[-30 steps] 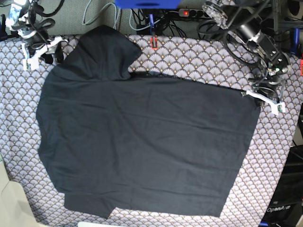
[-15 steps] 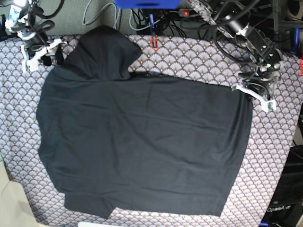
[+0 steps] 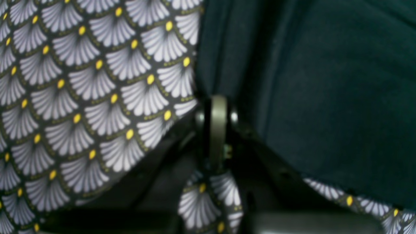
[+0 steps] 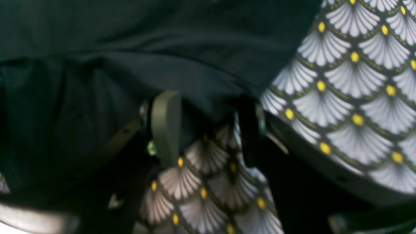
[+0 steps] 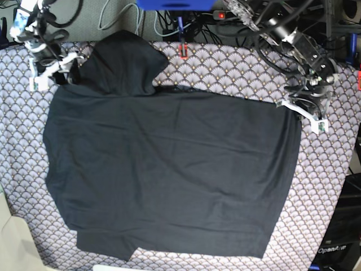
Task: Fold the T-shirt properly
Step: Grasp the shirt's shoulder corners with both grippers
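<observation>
T-shirt (image 5: pixel 169 169) covers the scallop tablecloth (image 5: pixel 237 68), cables (image 5: pixel 169 20) behind.

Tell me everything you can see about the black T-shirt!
The T-shirt is plain, very dark, soft cloth with gentle wrinkles and no print. It lies spread nearly flat on the scallop-patterned tablecloth, covering most of it, with one sleeve sticking up at the far edge. The shut left gripper pinches one far corner; the right gripper, jaws apart, sits at the other.
</observation>
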